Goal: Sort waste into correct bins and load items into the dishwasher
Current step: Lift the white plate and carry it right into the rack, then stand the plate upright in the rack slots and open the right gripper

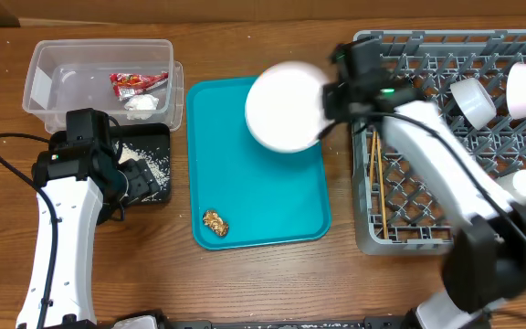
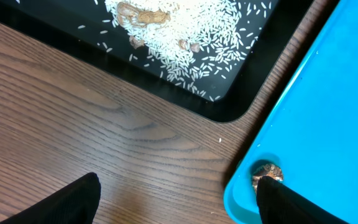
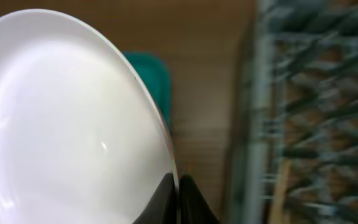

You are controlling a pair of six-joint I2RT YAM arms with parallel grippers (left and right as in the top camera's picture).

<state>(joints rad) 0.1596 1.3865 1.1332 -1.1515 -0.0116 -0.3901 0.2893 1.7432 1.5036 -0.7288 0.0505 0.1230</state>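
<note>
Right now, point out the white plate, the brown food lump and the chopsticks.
white plate (image 1: pixel 284 105), overhead view, centre of its face.
brown food lump (image 1: pixel 215 222), overhead view, middle of the lump.
chopsticks (image 1: pixel 378 187), overhead view, mid-length of the pair.

Overhead top-down; wrist views close, sharing teal tray (image 1: pixel 263 192)

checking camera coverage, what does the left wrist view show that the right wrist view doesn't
Only left wrist: the black tray with rice, a brown lump, and the open left gripper. Only right wrist: the plate pinched at its rim by the right gripper, and the blurred rack. Both: the teal tray and the wooden table.
</note>
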